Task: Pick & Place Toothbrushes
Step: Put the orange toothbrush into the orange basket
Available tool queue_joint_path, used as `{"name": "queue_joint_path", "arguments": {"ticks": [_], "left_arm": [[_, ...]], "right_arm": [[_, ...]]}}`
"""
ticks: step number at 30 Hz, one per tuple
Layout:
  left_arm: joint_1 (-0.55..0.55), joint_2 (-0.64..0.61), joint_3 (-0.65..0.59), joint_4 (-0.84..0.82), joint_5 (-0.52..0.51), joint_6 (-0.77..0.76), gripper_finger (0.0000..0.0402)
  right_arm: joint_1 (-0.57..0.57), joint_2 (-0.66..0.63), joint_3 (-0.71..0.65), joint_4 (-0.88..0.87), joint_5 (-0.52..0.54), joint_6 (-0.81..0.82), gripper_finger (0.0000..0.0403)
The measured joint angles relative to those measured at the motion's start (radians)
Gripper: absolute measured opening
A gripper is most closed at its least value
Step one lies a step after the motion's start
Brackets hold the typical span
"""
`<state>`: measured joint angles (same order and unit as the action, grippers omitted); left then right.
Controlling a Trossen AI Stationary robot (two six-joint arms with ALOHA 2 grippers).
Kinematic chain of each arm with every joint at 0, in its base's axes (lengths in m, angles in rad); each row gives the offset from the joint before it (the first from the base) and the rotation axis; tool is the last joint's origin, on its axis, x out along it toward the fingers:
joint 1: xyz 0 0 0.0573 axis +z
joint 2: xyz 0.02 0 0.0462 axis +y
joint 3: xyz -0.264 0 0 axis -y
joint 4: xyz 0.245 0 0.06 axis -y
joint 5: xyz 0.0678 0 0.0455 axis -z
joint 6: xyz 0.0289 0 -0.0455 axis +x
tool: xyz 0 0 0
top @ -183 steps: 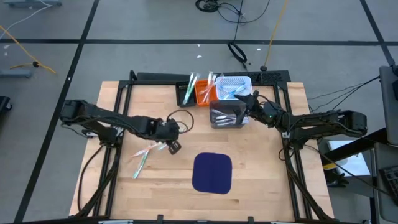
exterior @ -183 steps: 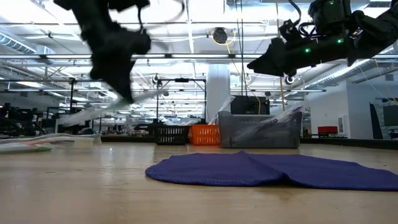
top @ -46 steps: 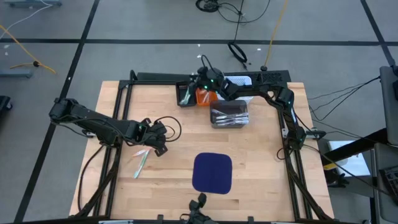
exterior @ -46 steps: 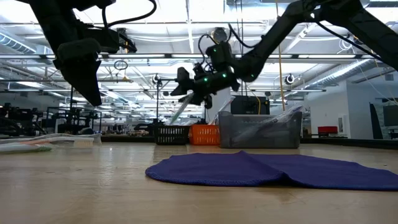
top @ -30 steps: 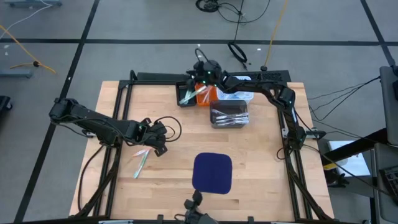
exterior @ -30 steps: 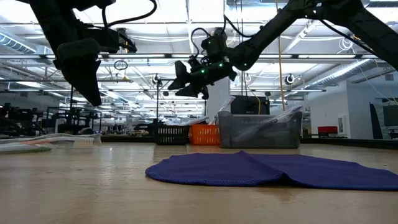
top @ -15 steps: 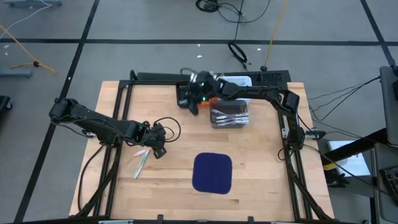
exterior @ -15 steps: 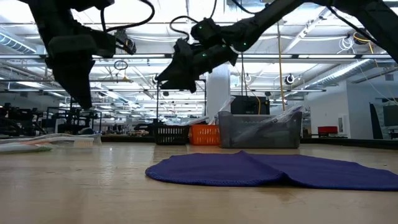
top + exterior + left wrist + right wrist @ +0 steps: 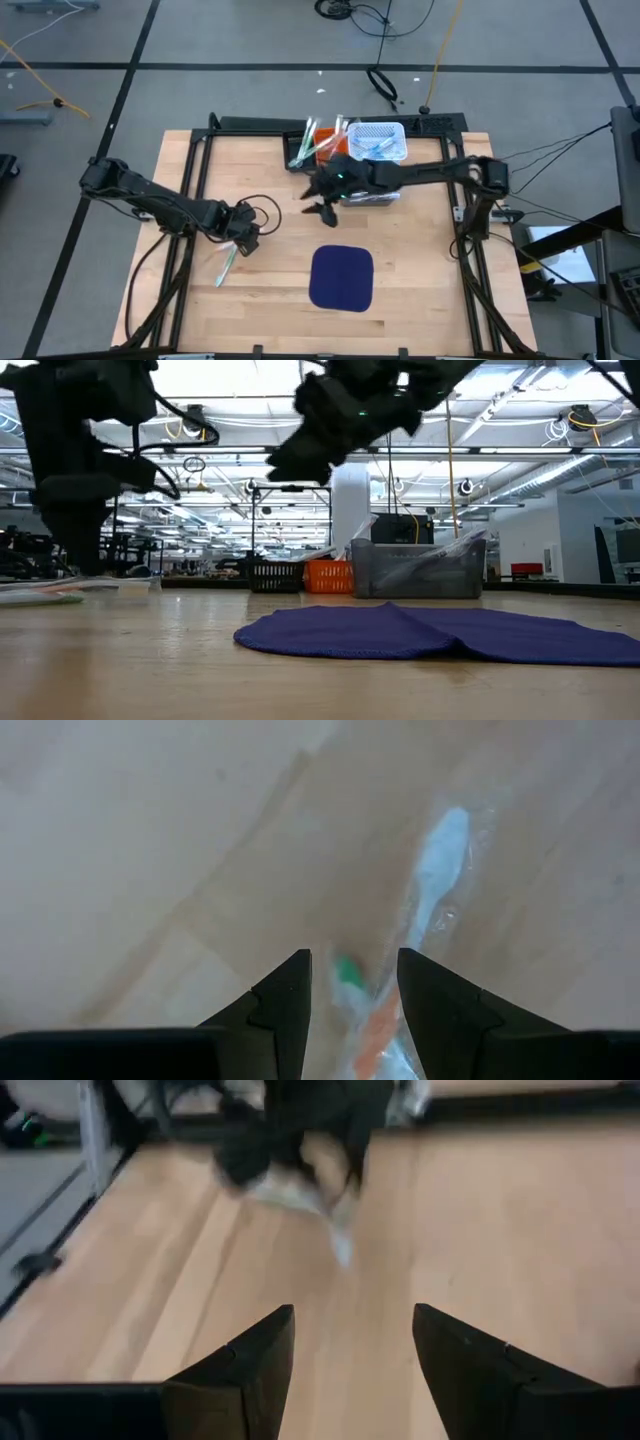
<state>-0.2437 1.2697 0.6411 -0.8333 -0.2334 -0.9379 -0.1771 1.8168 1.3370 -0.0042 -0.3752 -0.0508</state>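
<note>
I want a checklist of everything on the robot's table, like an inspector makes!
Surface: wooden table, black frame around it.
Job's things: toothbrushes lying loose on the left side; more toothbrushes standing in the orange bin and in the white basket.
Clutter: dark blue mat near the front; clear bin by the baskets.
Claws: left claw open, just above the loose toothbrushes; right claw open and empty, over mid-table.
Cables: black loop on the left arm; cords on the floor.
Surroundings: grey floor; big hall behind.

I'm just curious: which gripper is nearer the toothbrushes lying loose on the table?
Left. The left gripper hovers right over the toothbrushes; the right gripper hangs farther off, above bare wood.
</note>
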Motion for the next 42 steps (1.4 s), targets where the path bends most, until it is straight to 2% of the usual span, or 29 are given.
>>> {"name": "queue_joint_path", "arguments": {"ticks": [3,5,7,9,15,23,31,37,42], "left_arm": [[-0.001,0.0,-0.041,0.085,0.038,0.014,0.0152],[-0.001,-0.002,-0.059,0.143,0.046,0.033,0.0152],[-0.001,-0.002,-0.063,0.158,0.047,0.04,0.0152],[-0.001,-0.002,-0.061,0.159,0.048,0.043,0.0152],[0.0,-0.003,-0.058,0.192,0.084,0.045,0.0152],[-0.005,0.001,-0.057,0.297,0.151,0.076,0.0152],[-0.02,0.013,-0.057,0.329,0.159,0.138,0.0152],[-0.037,0.01,-0.057,0.347,0.219,0.252,0.0152],[-0.054,0.029,-0.057,0.337,0.237,0.277,0.0152]], "right_arm": [[0.026,-0.087,-0.123,0.03,0.072,0.005,0.0196],[0.038,-0.127,-0.196,0.143,0.126,0.009,0.0196],[0.043,-0.192,-0.283,0.187,0.156,0.017,0.0196],[0.043,-0.236,-0.352,0.307,0.208,0.039,0.0196],[0.034,-0.351,-0.54,0.458,0.297,0.058,0.0196],[0.03,-0.376,-0.603,0.506,0.325,0.076,0.0196],[0.03,-0.375,-0.602,0.51,0.327,0.075,0.0196],[0.03,-0.375,-0.601,0.501,0.327,0.08,0.0196],[0.03,-0.375,-0.601,0.501,0.327,0.089,0.0196]]}}
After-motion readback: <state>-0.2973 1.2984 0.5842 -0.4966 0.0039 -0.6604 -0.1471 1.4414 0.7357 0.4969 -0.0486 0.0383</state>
